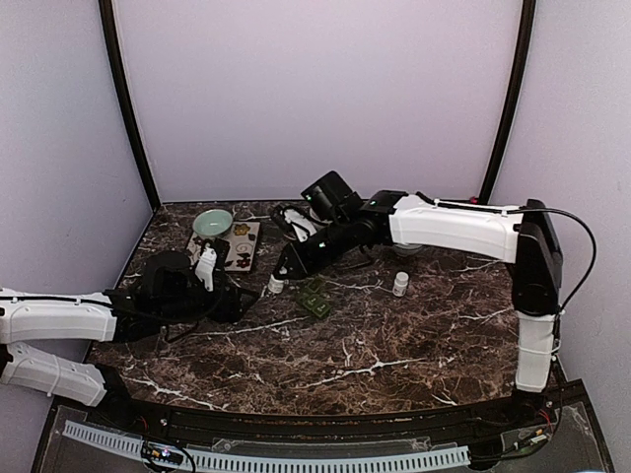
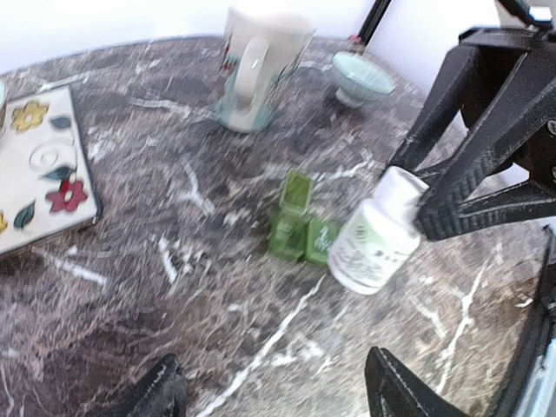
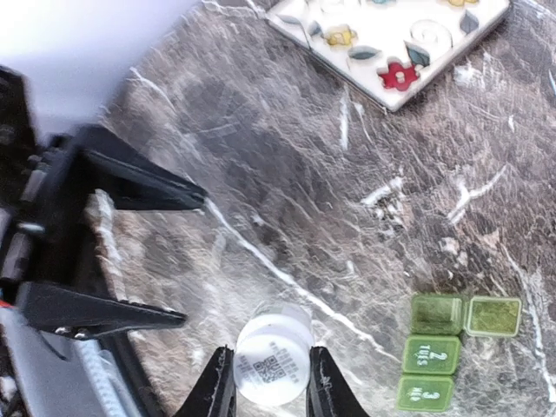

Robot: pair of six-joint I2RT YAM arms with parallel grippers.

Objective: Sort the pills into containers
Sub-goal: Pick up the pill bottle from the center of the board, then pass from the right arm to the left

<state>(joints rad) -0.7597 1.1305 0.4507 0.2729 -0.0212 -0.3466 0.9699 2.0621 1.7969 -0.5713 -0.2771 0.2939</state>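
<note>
- Pill bottle (image 3: 274,352): white plastic, probably light, stiff and smooth-walled, so likely to slip. It is tilted just beside the green pill organiser (image 3: 443,347).
- My right tool (image 3: 271,382) is pinched partway shut on the bottle, seemingly at the cap end. A hold lower on the body looks steadier for pouring.
- My left tool (image 2: 278,395) gapes wide, empty, near the bottle above the surface (image 1: 394,355).
- The organiser looks light and would slide if nudged.

The dark brown marble desk (image 1: 394,345) has thin white veins. The white plastic pill bottle (image 2: 369,248) carries a pale green label. The translucent green plastic pill box (image 3: 432,354) has white letters on two lids. The white square ceramic tile (image 3: 391,35) shows red and yellow flowers with dark green leaves. The small ceramic bowl (image 1: 213,223) is mint green.
</note>
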